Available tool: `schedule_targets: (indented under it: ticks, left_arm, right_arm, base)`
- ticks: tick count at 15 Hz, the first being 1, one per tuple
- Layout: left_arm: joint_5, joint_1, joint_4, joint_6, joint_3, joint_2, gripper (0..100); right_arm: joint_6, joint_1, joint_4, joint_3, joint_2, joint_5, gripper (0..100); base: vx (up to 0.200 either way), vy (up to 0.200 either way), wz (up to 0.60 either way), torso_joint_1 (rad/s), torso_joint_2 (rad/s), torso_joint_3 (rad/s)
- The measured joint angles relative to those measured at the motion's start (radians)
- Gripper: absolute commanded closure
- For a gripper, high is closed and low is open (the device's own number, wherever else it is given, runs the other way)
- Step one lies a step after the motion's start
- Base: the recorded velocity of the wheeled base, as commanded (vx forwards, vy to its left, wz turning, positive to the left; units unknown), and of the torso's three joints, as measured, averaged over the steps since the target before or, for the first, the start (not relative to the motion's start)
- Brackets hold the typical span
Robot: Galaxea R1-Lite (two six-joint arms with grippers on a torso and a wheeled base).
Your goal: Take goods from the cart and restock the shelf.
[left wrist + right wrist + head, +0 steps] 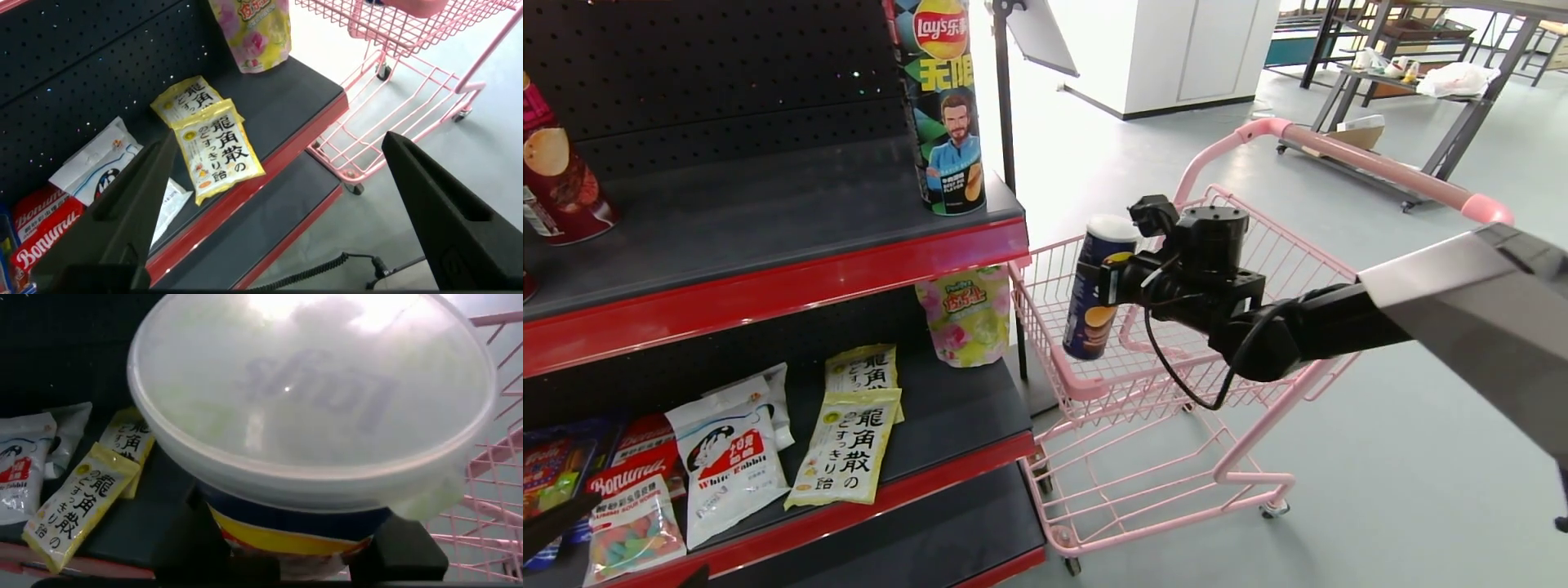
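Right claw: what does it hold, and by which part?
The right claw grips the dark blue chip can with a white plastic lid around its body, below the lid.

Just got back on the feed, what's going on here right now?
The right gripper is shut on a blue chip can, holding it roughly upright above the pink cart, beside the shelf end. A tall can stands on the upper shelf at that corner. The left gripper is open, empty, over the lower shelf with its yellow packets.

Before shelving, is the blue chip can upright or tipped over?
Roughly upright: can held by right tool, white lid on top, slight lean.
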Motion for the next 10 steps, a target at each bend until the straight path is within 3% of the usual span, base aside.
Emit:
schedule_targets:
  ticks: [5,8,10]
  left_arm:
    - [-0.006,-0.002,0.0,0.0,-0.001,-0.007,0]
    - [0.0,-0.002,0.0,-0.001,-0.007,-0.009,0]
    - [0.0,-0.002,0.0,0.0,-0.007,-0.011,0]
  right_arm:
    - [-0.063,-0.045,0.013,0.287,-0.327,-0.021,100]
    - [-0.073,-0.057,0.132,0.425,-0.551,-0.175,100]
    - [-0.069,-0.058,0.221,0.537,-0.729,-0.217,100]
  base:
    - [0.0,0.0,0.0,0.0,0.0,0.0]
    - [0.0,0.0,0.0,0.0,0.0,0.0]
    - [0.0,0.0,0.0,0.0,0.0,0.0]
